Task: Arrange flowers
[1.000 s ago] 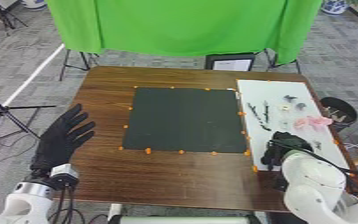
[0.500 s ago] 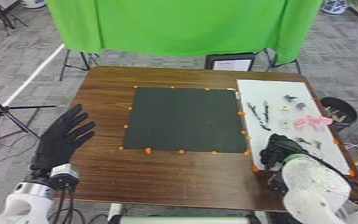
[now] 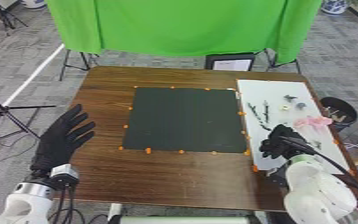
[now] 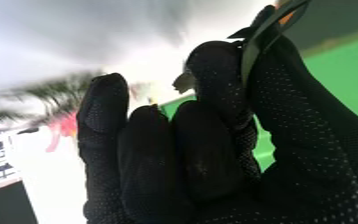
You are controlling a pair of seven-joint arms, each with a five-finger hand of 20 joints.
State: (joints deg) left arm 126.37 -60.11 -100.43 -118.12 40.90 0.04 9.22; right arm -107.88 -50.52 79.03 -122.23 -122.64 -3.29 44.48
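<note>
Clock face laid on table [image 3: 104,172], head view; 12 = far edge, 6 = robot's side.

Right hand [image 3: 282,142]: between 3 and 4 o'clock, over the near part of white board [image 3: 265,161]. State: gripping. Right wrist view: thumb [image 4: 286,100] and a finger of the right hand [image 4: 213,67] pinch 1 slim dark stem [image 4: 249,56]. The other fingers point up, slightly bent. Small leaf [image 4: 184,82] beside the fingertips; cannot tell whether it belongs to the stem.

Left hand [image 3: 58,140]: 9 o'clock, at the table's side edge. State: open, fingers extended and spread, nothing held.

Flower material on the board: pink flower [image 3: 313,123] near 3 o'clock, toward the outer edge; 2 dark stems [image 3: 266,112] at 2 o'clock, lying side by side along the inner edge; pale yellow bloom [image 3: 286,107] and grey-blue pieces [image 3: 289,97], also 2 o'clock, beyond the pink flower.

Black mat [image 3: 184,120]: centre of face, flat, orange marks along its border. Dark bin [image 3: 339,106]: off the table, 2 o'clock. Green cloth [image 3: 175,25]: 12 o'clock, beyond the table.
</note>
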